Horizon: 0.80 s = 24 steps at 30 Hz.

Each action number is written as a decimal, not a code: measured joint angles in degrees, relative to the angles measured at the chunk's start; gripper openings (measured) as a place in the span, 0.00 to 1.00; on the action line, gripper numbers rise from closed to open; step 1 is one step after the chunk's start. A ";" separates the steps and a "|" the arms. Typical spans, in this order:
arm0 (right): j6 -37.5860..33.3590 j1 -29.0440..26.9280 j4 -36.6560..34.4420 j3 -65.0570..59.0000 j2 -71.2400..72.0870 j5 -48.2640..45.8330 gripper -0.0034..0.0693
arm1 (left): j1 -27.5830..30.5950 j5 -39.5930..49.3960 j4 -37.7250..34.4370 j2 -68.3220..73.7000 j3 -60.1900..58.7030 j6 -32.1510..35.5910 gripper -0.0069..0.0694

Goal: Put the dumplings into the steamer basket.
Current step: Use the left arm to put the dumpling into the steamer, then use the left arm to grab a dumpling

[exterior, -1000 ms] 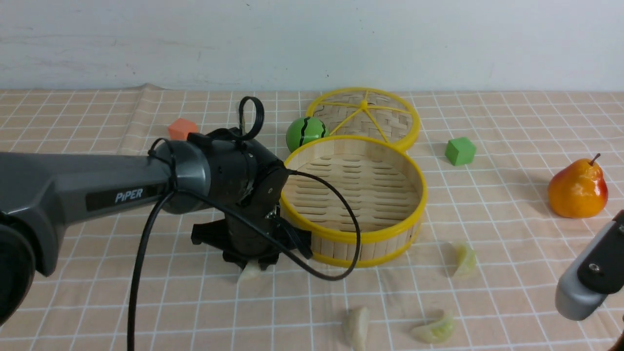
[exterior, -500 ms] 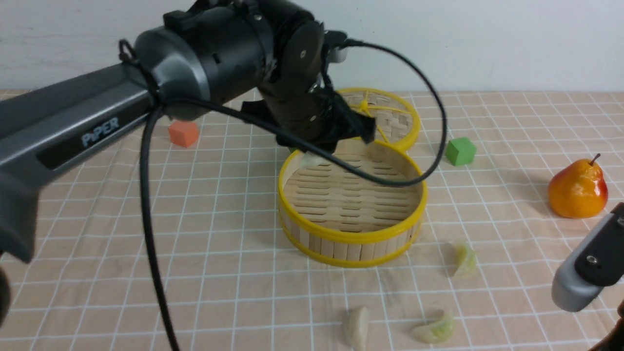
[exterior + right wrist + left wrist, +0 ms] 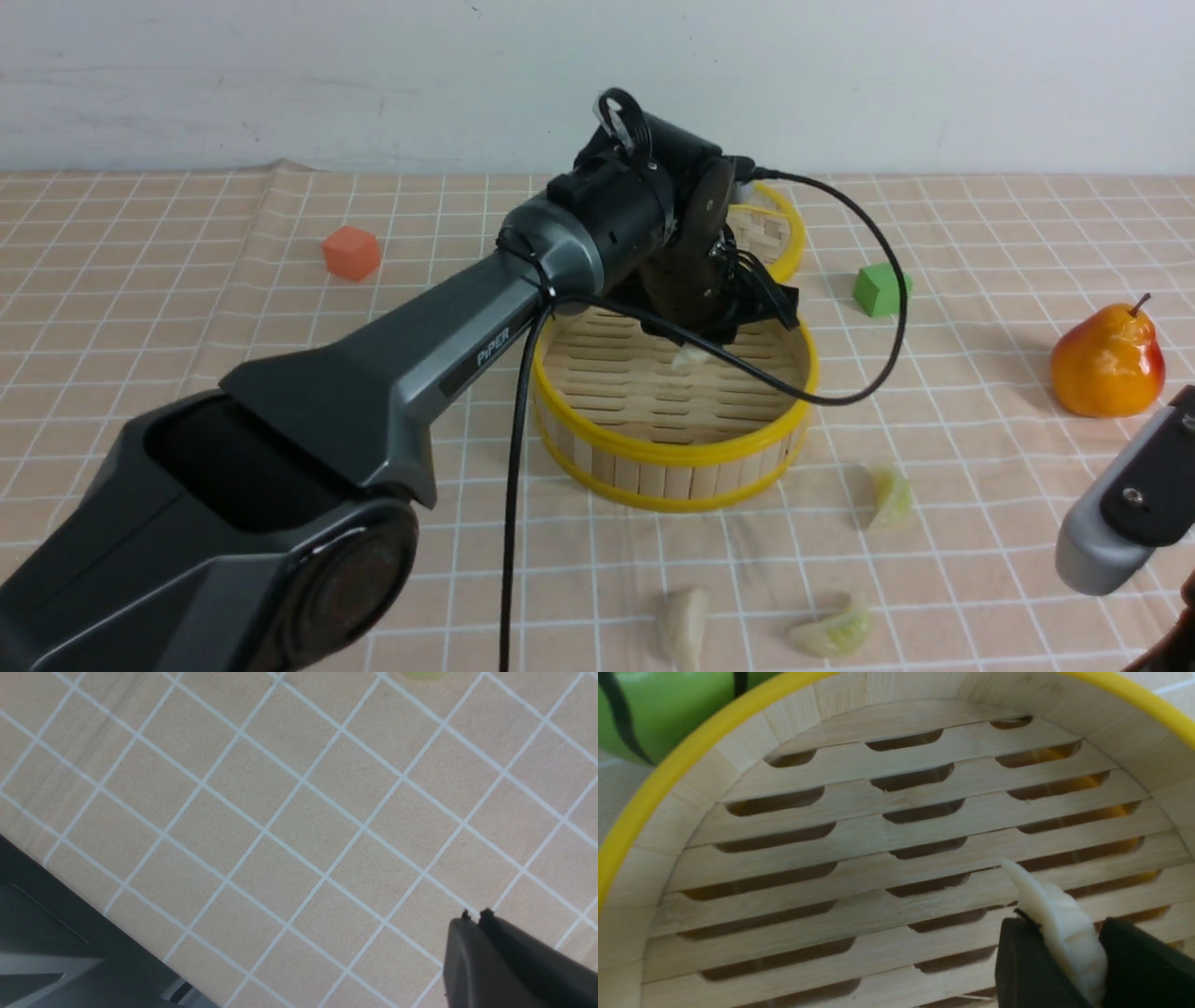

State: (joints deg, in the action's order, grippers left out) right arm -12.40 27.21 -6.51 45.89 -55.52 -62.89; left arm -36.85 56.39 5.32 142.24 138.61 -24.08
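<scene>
The left gripper (image 3: 1064, 927) pinches a white dumpling (image 3: 1045, 900) low inside the steamer basket (image 3: 672, 455) for a gentle drop; the right gripper (image 3: 473, 914) idles, jaws together.

A plain white wall (image 3: 280, 75) closes off the far side, matte and faintly scuffed with grey smudges; below it a peach-tan tablecloth (image 3: 140, 308) ruled in a white grid spreads all the way to the near side; a raised crease (image 3: 280, 168) lifts the cloth at the far left; the light is even and soft, the shadows pale; the right wrist view shows a dark grey surface (image 3: 42, 933) past the cloth's edge.
</scene>
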 joint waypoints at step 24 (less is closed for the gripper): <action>0.00 0.00 0.05 0.00 0.10 -0.82 0.11 | 0.10 8.63 -0.35 -16.93 -0.48 4.11 0.68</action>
State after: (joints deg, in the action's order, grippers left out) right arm -12.40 27.21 -6.46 45.89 -55.42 -63.71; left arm -36.75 65.02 4.97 125.31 138.13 -19.97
